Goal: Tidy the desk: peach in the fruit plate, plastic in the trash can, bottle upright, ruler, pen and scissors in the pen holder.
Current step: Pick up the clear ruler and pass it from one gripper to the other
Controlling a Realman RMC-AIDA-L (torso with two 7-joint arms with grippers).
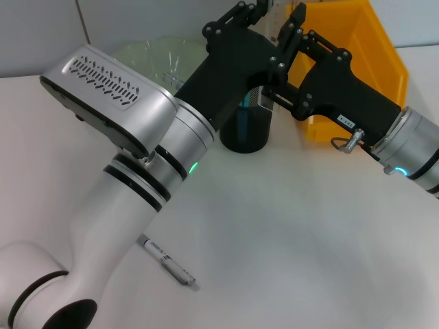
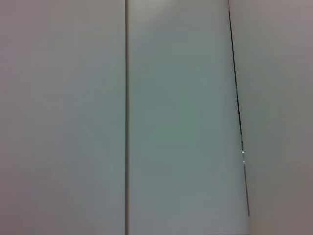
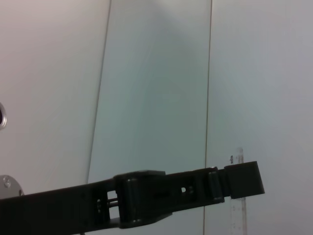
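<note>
Both arms are raised over the back of the surface [image 1: 288,226], their pincers meeting above the black pen holder [image 1: 245,130]. The step in hand looks like a handover or joint placing of the ruler [image 3: 237,196]: the right wrist view shows a clear ruler standing on end against the wall, with a black finger [image 3: 242,180] crossing it. Whose finger that is, I cannot tell.

The left pincer [image 1: 248,15] and the right pincer [image 1: 291,24] both run out of the top of the head view, but the left one holds the ruler and the right one stands part open.

The next move probably calls for the right pincer to close on the ruler and the left to let go, before the ruler goes into the holder, which already has a teal item [image 1: 245,116] inside. After that the pen [image 1: 168,261] waits near the front of the surface, beside the left arm.

The head view alone shows the holder, the pen, a yellow bin [image 1: 370,48] behind the right arm and a glass bowl [image 1: 147,58] behind the left. It shows part of the ruler, which the right wrist view reveals more fully. The left wrist view shows only blank wall panels.
</note>
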